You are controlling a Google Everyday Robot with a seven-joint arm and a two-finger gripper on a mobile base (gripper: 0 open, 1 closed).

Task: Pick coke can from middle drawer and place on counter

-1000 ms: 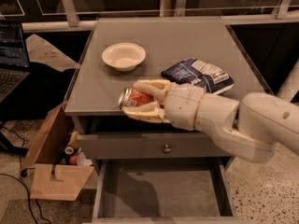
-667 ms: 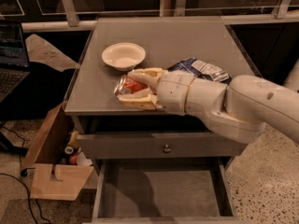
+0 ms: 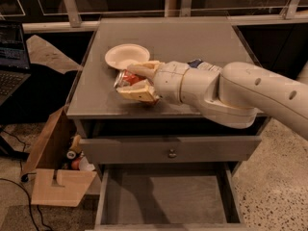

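Laptop [image 3: 9,57] with a dark, lit screen stands at the far left edge. Below it, on the floor, sits an open brown cardboard box [image 3: 53,177], with a few small items inside it that are too small to make out.

The broad, flat, matte grey counter [image 3: 168,37] fills the upper middle of the view. On its left half stands a round white shallow bowl [image 3: 126,56]. Just in front of the bowl is the small red-orange shiny coke can [image 3: 124,77], tipped on its side with one silver end facing left. It is over the front-left part of the counter; whether it touches the surface cannot be told.

The cream-coloured two-finger gripper [image 3: 127,81] is opening around the can, one finger [image 3: 142,67] over the top of it and the other beneath. The thick white arm [image 3: 240,97] runs from the gripper to the right and leaves the view at the right edge, crossing the front-right part of the counter.

Behind the arm, a blue-and-white crinkled chip bag [image 3: 204,65] lies on the counter, mostly hidden by the arm.

Under the counter's front edge is a closed grey drawer with a small round knob [image 3: 172,153]. Below that, the wide shallow grey metal middle drawer [image 3: 166,196] is pulled out toward the camera, its flat grey floor and low side walls showing. Speckled pale floor [image 3: 274,186] lies to the right of the cabinet.
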